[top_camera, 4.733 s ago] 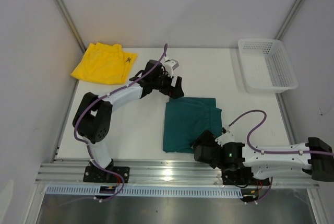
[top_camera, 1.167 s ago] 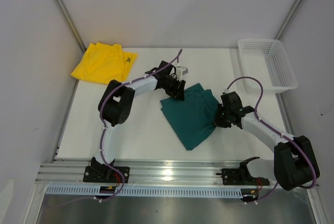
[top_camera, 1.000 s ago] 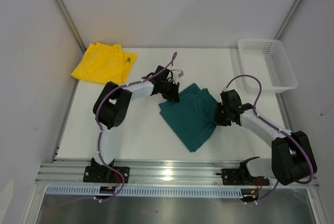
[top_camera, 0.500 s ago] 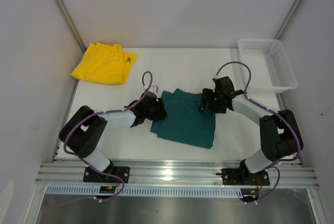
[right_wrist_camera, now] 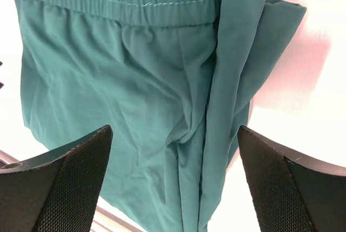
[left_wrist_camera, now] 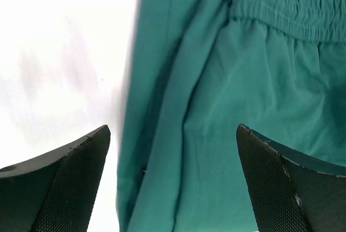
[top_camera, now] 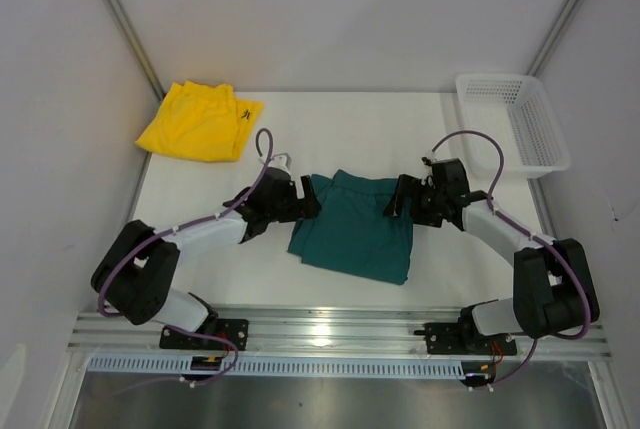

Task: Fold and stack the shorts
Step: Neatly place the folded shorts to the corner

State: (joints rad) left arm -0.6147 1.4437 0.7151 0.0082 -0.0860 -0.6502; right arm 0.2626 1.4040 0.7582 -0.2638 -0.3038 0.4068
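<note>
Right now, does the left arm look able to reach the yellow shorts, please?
Probably yes: the left gripper is open, holding nothing, beside the teal shorts, and nothing stands between it and the yellow shorts.

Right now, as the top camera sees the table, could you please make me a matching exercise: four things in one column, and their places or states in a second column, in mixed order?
Things:
1. yellow shorts
2. teal shorts
3. white basket
4. left gripper

Places or states:
A. far right corner of the table
B. open, at the left edge of the teal shorts
C. far left corner of the table
D. middle of the table

Pairs: 1-C; 2-D; 3-A; 4-B
</note>
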